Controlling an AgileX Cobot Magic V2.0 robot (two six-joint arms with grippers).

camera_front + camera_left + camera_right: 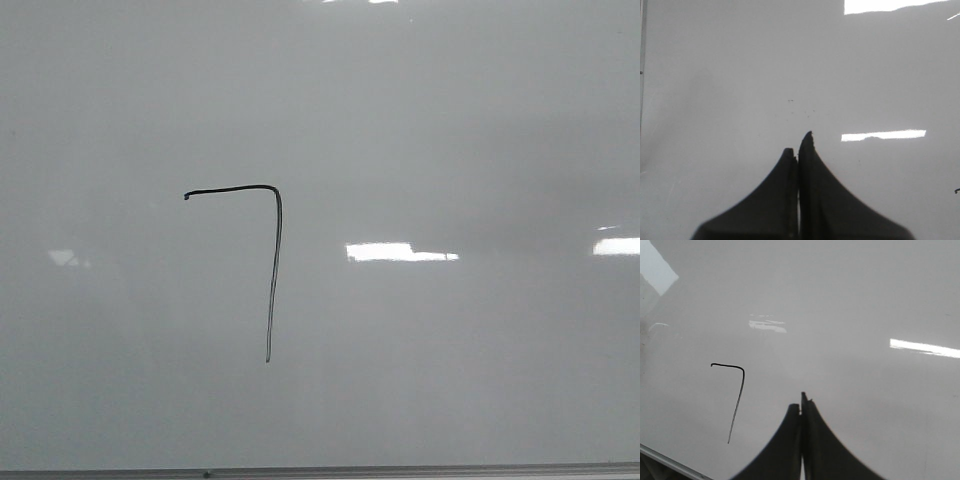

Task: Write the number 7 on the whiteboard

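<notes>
- A glossy pale grey whiteboard [450, 120] fills the front view.
- A thin black 7 [275, 270] sits left of centre: short top stroke, rounded corner, long downstroke.

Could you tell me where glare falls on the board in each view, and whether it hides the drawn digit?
Front view: glare patches right of the number 7, which stays clear on the whiteboard. Left wrist view: two bright bars, no full digit. Right wrist view: glare away from the number 7.

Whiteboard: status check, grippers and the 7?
Left gripper shut, empty. Right gripper shut, empty. Number 7 drawn on whiteboard. Nothing in the way.
</notes>
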